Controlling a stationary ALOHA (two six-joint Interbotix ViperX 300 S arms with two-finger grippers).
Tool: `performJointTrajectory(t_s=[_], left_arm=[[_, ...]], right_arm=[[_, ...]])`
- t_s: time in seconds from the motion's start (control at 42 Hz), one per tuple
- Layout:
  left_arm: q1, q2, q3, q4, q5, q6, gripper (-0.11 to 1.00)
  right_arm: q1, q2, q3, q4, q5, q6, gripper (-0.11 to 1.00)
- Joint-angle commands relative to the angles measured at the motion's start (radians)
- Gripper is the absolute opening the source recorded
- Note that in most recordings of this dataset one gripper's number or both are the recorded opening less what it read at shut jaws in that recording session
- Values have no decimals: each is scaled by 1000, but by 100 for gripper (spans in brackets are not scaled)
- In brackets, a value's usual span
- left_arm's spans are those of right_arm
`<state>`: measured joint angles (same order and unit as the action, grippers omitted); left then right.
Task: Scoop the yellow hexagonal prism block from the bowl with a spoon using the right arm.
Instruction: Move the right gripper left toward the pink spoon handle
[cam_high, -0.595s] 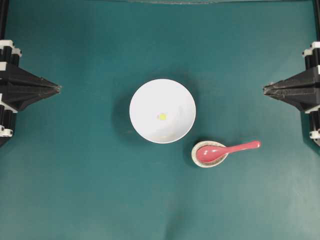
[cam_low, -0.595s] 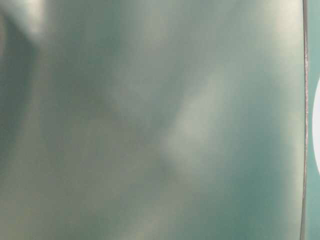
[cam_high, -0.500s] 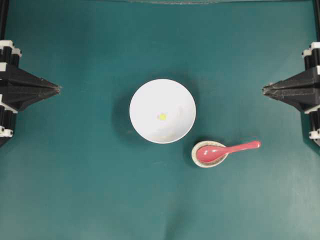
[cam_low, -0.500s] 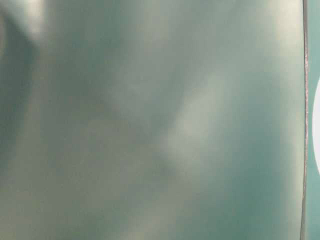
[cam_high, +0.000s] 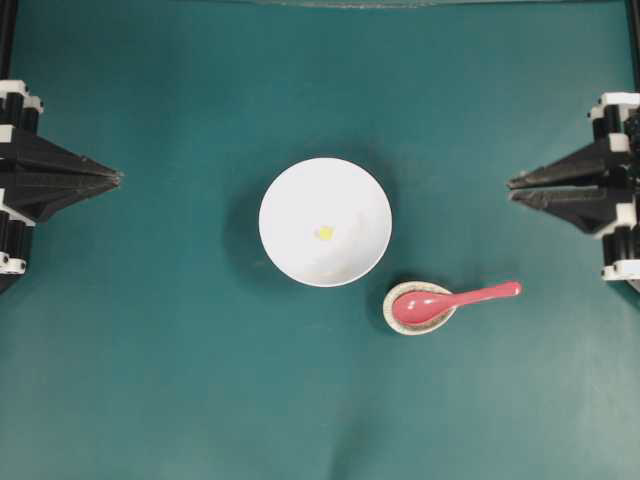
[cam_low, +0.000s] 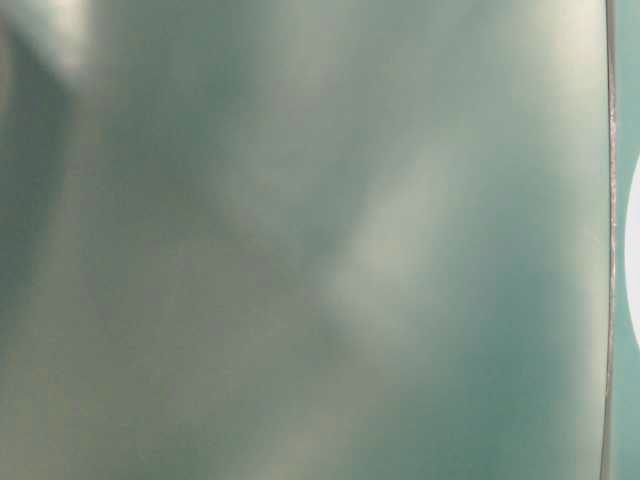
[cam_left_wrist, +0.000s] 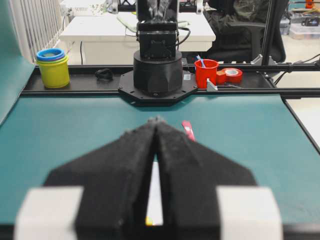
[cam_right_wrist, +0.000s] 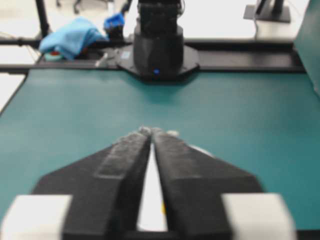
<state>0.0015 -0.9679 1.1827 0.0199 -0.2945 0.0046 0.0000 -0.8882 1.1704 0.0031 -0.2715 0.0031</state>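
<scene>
We are taking the bowl (cam_high: 290, 200) as our landmark: it is sitting near the middle of the green table (cam_high: 200, 380), white and round. The yellow hexagonal prism block (cam_high: 325, 233) is lying inside the bowl, right at the centre of its floor, with nothing touching it.

Just beside the bowl, off its lower right edge in the overhead view, a small speckled dish (cam_high: 392, 300) is standing. The spoon (cam_high: 455, 298) is resting with its pink-red scoop in that dish, and its handle is pointing away from the bowl toward the right side of the table.

Well apart from the bowl on its left, the left gripper (cam_high: 118, 176) is pointing toward it with its fingers pressed together into one sharp tip, pinching nothing. The left wrist view is showing the same thing: the tips (cam_left_wrist: 156, 121) are meeting, and a bit of the spoon's handle is peeking out beyond them.

Well apart from the bowl on its right, the right gripper (cam_high: 509, 189) is also pointing toward it, and from overhead we are seeing its two fingers spread, with a clear gap between the tips and nothing in between. In the blurred right wrist view the tips (cam_right_wrist: 150, 131) are looking closer together, so we are judging the gap modest.

The table-level view is badly out of focus; the white sliver at its right edge may be the bowl.
</scene>
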Motion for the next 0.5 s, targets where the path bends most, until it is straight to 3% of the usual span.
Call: performJointTrajectory(t_s=[0.0, 0.167, 0.476], left_arm=[[2, 9, -18, 3, -15, 2, 0], [2, 9, -18, 3, -15, 2, 0], [2, 9, -15, 2, -8, 0, 0]], right_arm=[[5, 21, -9, -2, -8, 0, 33], [11, 84, -2, -2, -18, 3, 51], [58, 298, 66, 25, -244, 6, 51]])
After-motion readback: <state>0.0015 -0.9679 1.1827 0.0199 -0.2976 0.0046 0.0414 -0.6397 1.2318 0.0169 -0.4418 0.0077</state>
